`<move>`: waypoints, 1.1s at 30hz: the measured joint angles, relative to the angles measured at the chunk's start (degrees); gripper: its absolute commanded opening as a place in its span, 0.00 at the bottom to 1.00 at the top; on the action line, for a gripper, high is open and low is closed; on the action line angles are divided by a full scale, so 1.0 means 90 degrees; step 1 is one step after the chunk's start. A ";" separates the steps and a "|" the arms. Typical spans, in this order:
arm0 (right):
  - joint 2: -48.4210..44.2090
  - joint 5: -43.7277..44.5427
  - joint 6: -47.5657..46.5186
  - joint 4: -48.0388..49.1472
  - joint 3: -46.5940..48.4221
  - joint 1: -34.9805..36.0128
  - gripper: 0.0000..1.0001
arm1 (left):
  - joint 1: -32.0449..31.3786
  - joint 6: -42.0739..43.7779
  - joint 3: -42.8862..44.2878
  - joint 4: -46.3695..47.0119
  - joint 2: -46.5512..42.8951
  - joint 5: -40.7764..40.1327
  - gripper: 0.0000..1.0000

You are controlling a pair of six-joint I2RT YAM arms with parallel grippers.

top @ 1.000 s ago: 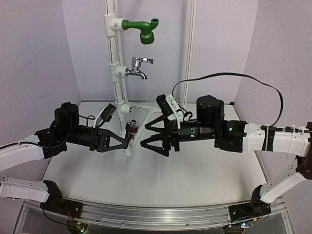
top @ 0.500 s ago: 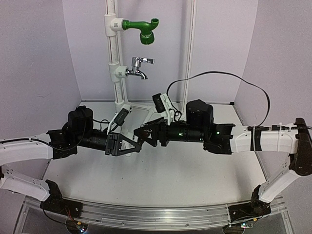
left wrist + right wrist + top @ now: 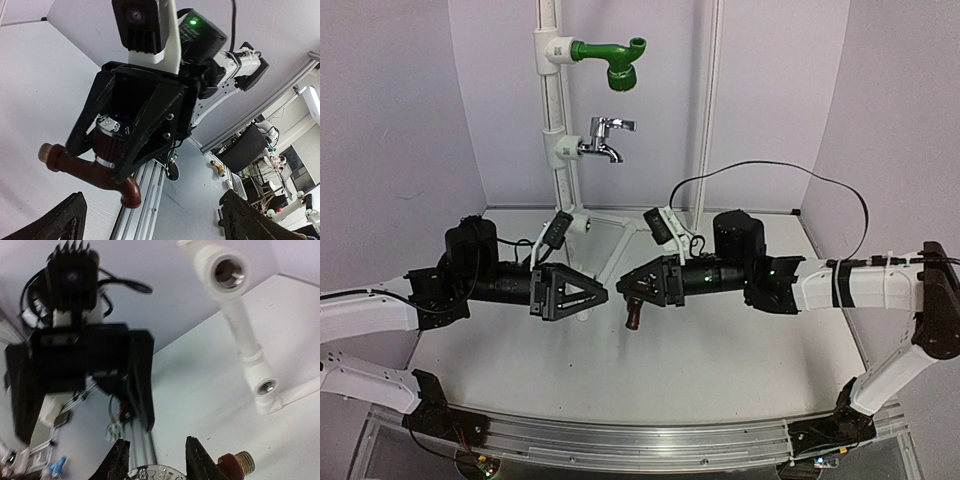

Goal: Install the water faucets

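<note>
**Near, above the middle of the table [image 3: 650, 375].** The two grippers face each other tip to tip. The right gripper [image 3: 634, 291] has its jaws drawn narrow onto the dark reddish-brown faucet [image 3: 631, 316], pinching the ribbed collar under its round knob. In the left wrist view this faucet hangs clear of the table with its spout curving downward. The left gripper [image 3: 596, 293] stands just beside it, jaws spread wide with nothing between them.

**Axis.** In the right wrist view the brass threaded end [image 3: 243, 459] juts sideways past the fingers [image 3: 198, 460], so the faucet's long axis lies across the jaws.

**Farther, toward the far edge, left of centre.** The white pipe stand [image 3: 553, 110] rises here. Two tee fittings at its foot show open metal-lined sockets, the upper socket [image 3: 227, 272] and the lower socket [image 3: 265, 385]. Which one is meant to seat the faucet cannot be told. Both lie to the left of the right jaws and beyond them. The left arm is nearer to them, but the right arm carries the part.

**Farthest, higher on the stand.** The chrome faucet [image 3: 604, 140] sits already mounted, with the green elbow [image 3: 612, 58] above it.
</note>
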 measured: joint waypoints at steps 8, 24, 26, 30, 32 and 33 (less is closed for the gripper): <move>0.0000 -0.3725 0.0155 0.0516 0.0362 -0.0380 0.00 | 0.0000 -0.0008 -0.0274 0.0312 -0.0491 -0.0243 0.99; 0.0185 -0.5123 0.0210 0.0809 0.1192 0.0095 0.00 | -0.0088 -0.0401 -0.0206 0.2261 0.0726 0.2237 0.78; 0.0250 -0.5135 0.0198 0.0803 0.1211 0.0095 0.00 | -0.0141 -0.0409 -0.0163 0.2389 0.0728 0.2425 0.69; 0.0336 -0.5184 0.0188 0.0809 0.1275 0.0097 0.00 | -0.0214 -0.0437 -0.0080 0.2510 0.0802 0.2591 0.57; 0.0340 -0.5178 0.0169 0.0808 0.1286 0.0100 0.00 | -0.0217 -0.0468 -0.0056 0.2543 0.0898 0.2645 0.49; 0.0340 -0.5175 0.0162 0.0807 0.1286 0.0102 0.00 | -0.0222 -0.0493 -0.0041 0.2558 0.0951 0.2674 0.44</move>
